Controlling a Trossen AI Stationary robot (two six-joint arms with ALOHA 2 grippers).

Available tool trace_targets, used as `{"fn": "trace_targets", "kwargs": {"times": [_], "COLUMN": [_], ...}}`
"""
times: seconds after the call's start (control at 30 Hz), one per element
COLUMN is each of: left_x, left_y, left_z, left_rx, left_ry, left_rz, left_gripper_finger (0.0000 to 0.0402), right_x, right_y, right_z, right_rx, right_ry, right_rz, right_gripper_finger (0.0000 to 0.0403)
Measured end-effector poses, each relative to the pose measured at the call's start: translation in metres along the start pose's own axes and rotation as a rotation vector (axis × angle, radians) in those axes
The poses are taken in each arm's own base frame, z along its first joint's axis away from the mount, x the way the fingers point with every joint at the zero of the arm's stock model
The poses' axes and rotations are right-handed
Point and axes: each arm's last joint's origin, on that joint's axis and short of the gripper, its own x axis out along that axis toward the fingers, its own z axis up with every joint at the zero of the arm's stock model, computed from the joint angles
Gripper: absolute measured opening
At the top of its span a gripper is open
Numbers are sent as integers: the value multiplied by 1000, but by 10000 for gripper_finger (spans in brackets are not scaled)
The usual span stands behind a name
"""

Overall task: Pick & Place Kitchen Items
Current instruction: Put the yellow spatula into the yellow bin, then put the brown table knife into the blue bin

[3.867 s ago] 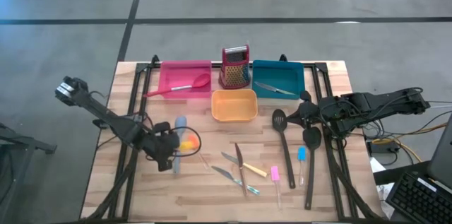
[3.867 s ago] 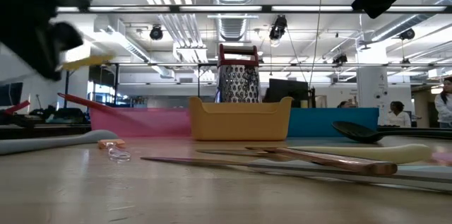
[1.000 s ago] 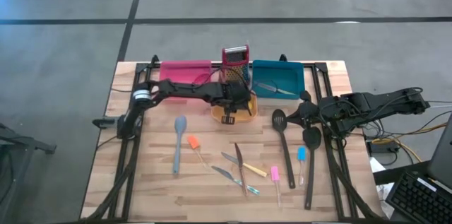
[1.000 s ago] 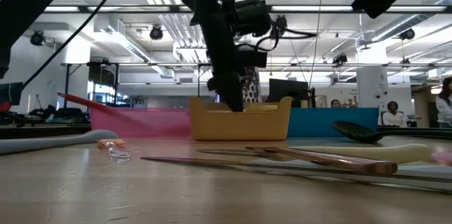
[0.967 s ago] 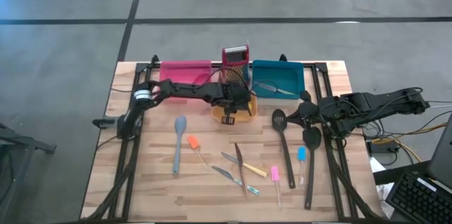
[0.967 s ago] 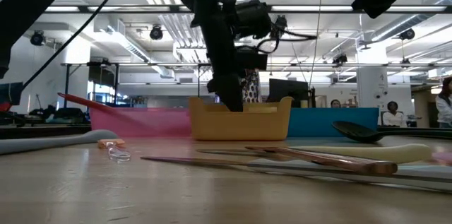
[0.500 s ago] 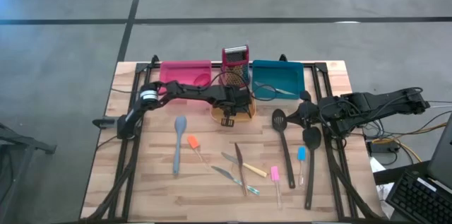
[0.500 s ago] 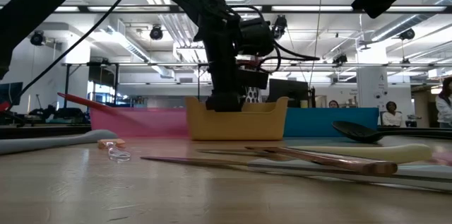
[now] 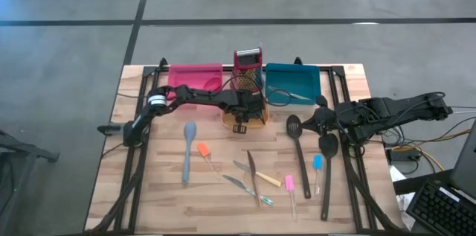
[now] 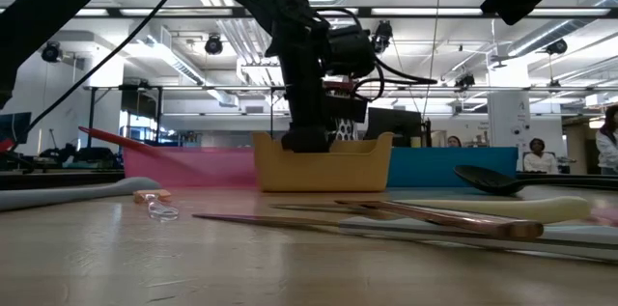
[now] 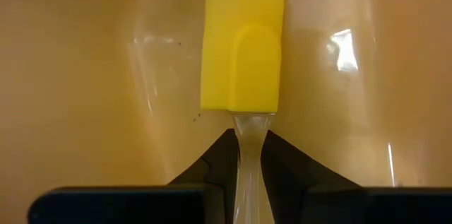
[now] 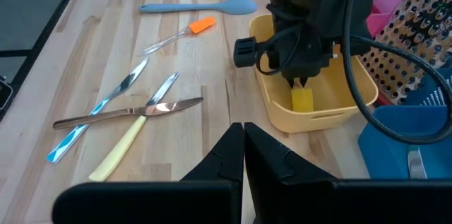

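Left wrist view: left claw point(image 11: 251, 174) grasping small yellow clear-handled spatula point(image 11: 244, 47) inside yellow plastic tray point(image 9: 256, 120), 12 o'clock; next: release, withdraw.

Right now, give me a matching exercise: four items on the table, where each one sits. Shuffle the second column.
Items:
1. yellow spatula
2. red spoon
3. metal knife
4. grey spoon

Places:
A. in the teal tray
B. on the bare wood, left of the orange tray
C. in the pink tray
D. inside the orange tray, in the left hand

Pairs: 1-D, 2-C, 3-A, 4-B
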Motion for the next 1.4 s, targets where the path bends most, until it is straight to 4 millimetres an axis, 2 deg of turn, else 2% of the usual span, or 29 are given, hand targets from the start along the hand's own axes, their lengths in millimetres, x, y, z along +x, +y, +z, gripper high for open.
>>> {"fn": "trace_targets", "kwargs": {"times": [0.43, 0.67, 0.8, 1.03, 1.23, 1.4], "left_x": [-25, -53, -74, -115, -167, -211], "left_y": [8, 18, 21, 16, 8, -15], "left_z": [13, 22, 25, 28, 23, 16], "left_rx": [-59, -99, -146, -148, -220, -236], "left_ry": [-29, -22, 4, -20, -108, -181], "left_rz": [-70, -72, -82, -86, -60, 20], "left_gripper_finger": [118, 143, 143, 131, 121, 114], "right_x": [0, 0, 0, 0, 0, 0], "right_y": [0, 0, 0, 0, 0, 0], "right_z": [0, 0, 0, 0, 0, 0], "right_rx": [-1, 1, -1, -1, -1, -1], "right_ry": [0, 0, 0, 1, -1, -1], "right_rz": [0, 0, 0, 0, 0, 0], "right_gripper_finger": [8, 8, 8, 8, 8, 8]}}
